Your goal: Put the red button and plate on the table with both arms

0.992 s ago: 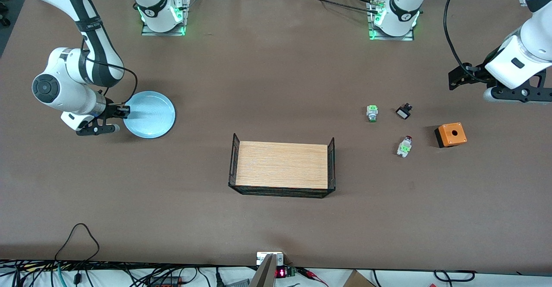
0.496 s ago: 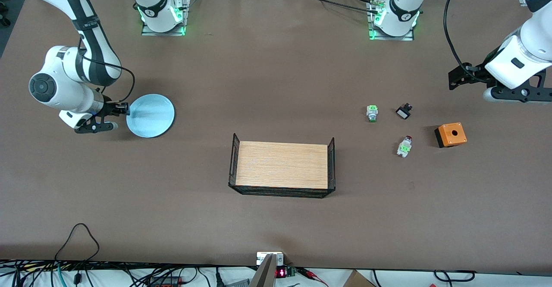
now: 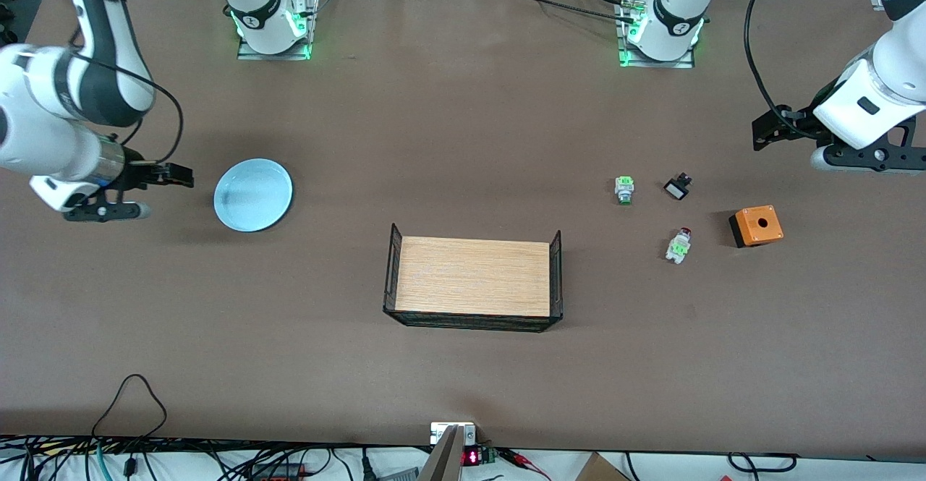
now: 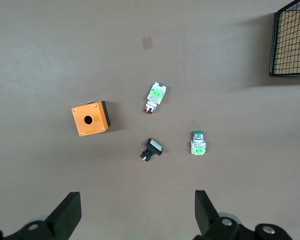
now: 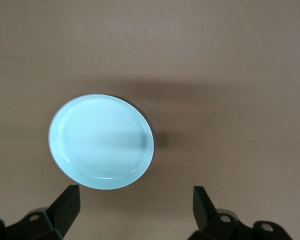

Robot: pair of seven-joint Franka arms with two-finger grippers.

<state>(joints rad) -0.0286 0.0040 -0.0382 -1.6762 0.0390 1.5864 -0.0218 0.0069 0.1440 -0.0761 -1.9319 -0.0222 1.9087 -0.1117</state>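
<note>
The pale blue plate lies flat on the brown table toward the right arm's end. It also shows in the right wrist view. My right gripper is open and empty, up in the air beside the plate and apart from it; its own view shows the same. The red button lies on its side on the table toward the left arm's end and shows in the left wrist view. My left gripper hangs open and empty over the table near that end; the left arm waits.
A wooden-floored tray with black wire ends stands mid-table, nearer the front camera. Near the red button lie a green-capped switch, a small black part and an orange box with a round hole.
My right gripper has let go of the plate's rim, risen and drawn away toward the right arm's end. The plate now rests flat on the table. The left arm has not moved.
</note>
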